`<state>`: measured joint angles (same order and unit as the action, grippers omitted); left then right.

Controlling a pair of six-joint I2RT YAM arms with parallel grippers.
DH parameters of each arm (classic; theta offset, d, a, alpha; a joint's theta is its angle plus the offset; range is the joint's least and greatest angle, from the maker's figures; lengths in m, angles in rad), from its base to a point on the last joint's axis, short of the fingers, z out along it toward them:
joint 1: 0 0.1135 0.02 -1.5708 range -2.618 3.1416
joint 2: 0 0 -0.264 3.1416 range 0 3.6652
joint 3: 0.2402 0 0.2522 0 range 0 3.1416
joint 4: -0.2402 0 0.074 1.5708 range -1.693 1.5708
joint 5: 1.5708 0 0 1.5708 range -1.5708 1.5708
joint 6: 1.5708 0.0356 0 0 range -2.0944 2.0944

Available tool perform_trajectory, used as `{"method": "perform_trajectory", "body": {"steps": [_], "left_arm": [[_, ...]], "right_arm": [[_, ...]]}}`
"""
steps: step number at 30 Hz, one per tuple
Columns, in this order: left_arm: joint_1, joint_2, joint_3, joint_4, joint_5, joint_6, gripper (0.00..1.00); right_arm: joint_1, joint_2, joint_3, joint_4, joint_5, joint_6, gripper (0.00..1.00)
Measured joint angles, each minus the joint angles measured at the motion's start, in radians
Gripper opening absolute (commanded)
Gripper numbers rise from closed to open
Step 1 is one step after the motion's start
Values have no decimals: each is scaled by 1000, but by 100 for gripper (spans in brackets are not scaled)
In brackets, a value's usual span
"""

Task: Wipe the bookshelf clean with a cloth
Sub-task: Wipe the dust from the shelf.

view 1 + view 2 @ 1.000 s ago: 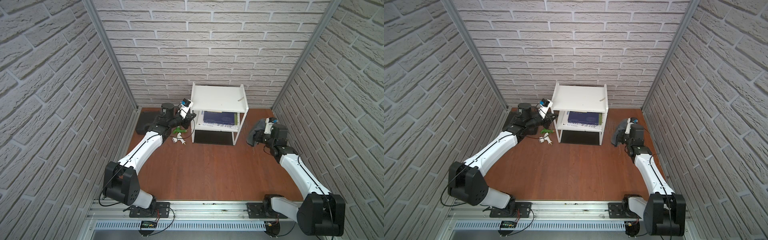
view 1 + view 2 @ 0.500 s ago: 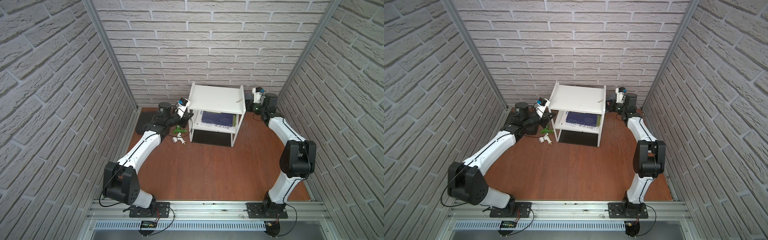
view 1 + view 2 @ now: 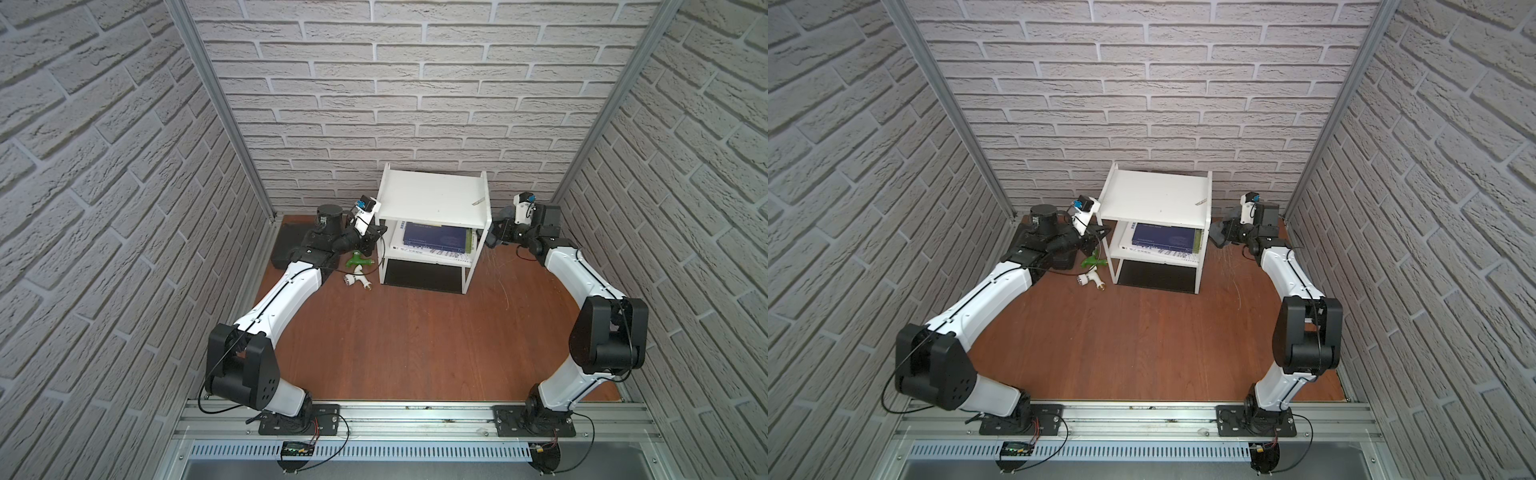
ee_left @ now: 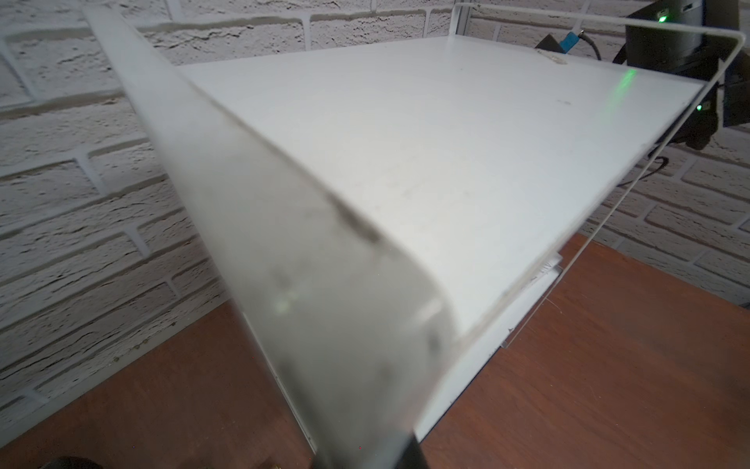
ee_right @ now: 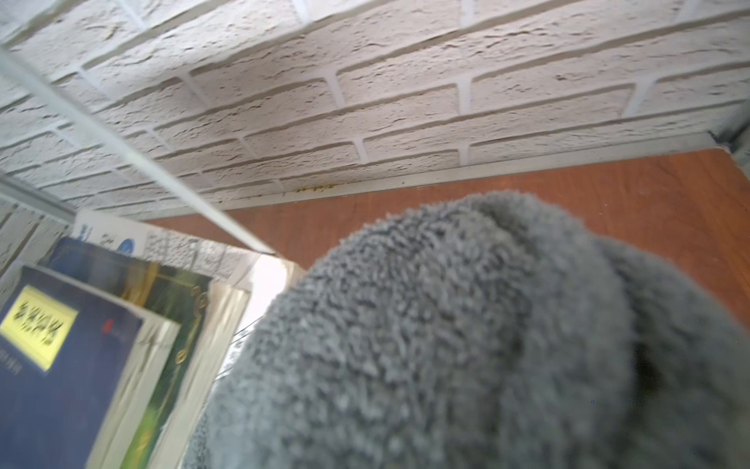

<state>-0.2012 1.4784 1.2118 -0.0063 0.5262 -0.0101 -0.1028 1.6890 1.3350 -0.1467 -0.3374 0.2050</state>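
My right tool (image 3: 503,233) grips the cloth (image 5: 466,333), bunched just beside the bookshelf (image 3: 432,199), right side. Soft, light, floppy: I'd pinch mid-wad. My left tool (image 3: 376,237) is closed at its left edge.

We see pale brick-pattern walls (image 3: 415,83) on three sides, aluminium posts (image 3: 227,124) in the far corners, a reddish-brown wooden bench (image 3: 395,332), and a metal rail (image 3: 415,413) along its near edge.
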Motion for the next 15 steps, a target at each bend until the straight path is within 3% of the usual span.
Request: {"method": "perform_trajectory", "body": {"steps": [10,15], "left_arm": [[-14,0,0,0,-22,0,0],[-19,0,0,1,-30,0,0]], "right_arm": [[71,64,40,-8,-154,-6,3],[72,64,58,-31,-136,-8,3]]}}
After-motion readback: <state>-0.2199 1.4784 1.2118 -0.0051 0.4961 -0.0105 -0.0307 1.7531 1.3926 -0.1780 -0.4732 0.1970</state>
